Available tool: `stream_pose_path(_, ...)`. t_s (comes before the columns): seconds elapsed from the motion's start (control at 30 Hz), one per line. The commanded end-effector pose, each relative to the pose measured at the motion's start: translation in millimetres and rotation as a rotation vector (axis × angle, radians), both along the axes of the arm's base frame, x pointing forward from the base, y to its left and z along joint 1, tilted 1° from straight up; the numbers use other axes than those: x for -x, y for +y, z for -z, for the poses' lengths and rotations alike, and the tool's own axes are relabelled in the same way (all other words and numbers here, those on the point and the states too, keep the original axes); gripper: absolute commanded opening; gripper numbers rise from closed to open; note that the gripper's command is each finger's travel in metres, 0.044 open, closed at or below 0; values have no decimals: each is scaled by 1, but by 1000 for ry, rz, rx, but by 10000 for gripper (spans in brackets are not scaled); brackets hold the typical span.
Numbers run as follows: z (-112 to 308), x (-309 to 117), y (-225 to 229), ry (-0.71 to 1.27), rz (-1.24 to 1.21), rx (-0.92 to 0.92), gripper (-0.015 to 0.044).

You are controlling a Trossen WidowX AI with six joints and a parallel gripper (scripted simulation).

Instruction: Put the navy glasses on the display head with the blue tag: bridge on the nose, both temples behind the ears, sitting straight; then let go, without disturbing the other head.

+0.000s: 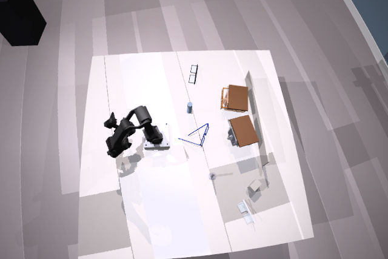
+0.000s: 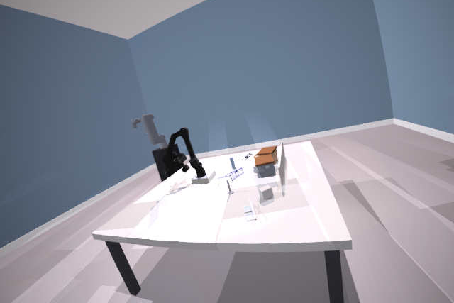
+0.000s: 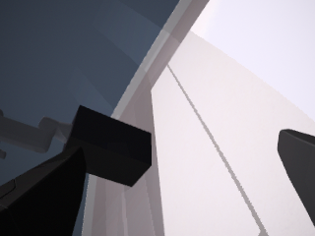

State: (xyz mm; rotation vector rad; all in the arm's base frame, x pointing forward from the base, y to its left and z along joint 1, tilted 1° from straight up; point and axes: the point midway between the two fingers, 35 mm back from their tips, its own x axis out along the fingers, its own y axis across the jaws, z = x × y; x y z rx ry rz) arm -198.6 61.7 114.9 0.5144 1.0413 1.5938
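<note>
Jaws of the gripper [image 1: 108,117] [image 3: 182,142] stand wide apart, released, with nothing between them; in the exterior view I can't separate them from the dark wrist.
- The black arm [image 1: 142,114] [image 2: 186,143] folds back, so the jaws are on the opposite side of its pale base [image 1: 148,147] [image 2: 198,181] from the two heads.
- Well apart from the jaws, past that base, the navy glasses [image 1: 205,133] [image 2: 235,174] rest on the white table [image 1: 175,227] [image 2: 220,244], temples spread and pointing back towards the arm.
- Farther from the jaws than those glasses, a grey head [image 1: 232,137] [image 2: 264,170] sits under a brown slab [image 1: 244,131] [image 2: 264,160].
- Beside it, a tan head [image 1: 225,96] under another brown slab [image 1: 238,97] has orange frames [image 1: 222,97] at its front.
- I can't make out the blue tag on either.
- Also well away from the jaws are black-rimmed glasses [image 1: 196,73] [image 2: 246,156], a blue cylinder [image 1: 189,107] [image 2: 232,162] and, on the far side of the navy pair, clear glasses [image 1: 245,209] [image 2: 250,210].
- Through the wrist view, a black pedestal [image 3: 110,147] shows between the jaws, beyond the table.
</note>
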Motion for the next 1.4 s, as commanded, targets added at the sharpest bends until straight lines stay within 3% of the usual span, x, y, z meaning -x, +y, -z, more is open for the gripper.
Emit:
stream_pose_path(0.0,0,0,0,0,0,0,426)
stream_pose_path(0.23,0,0,0,0,0,0,440)
stream_pose_path(0.53,15,3,-80,218,-176,277,204)
stream_pose_path(0.73,25,-17,-146,242,-288,506,200)
stream_pose_path(1.07,43,-100,-239,232,-427,927,200)
stream_pose_path(1.37,52,-213,-273,65,-482,1243,200)
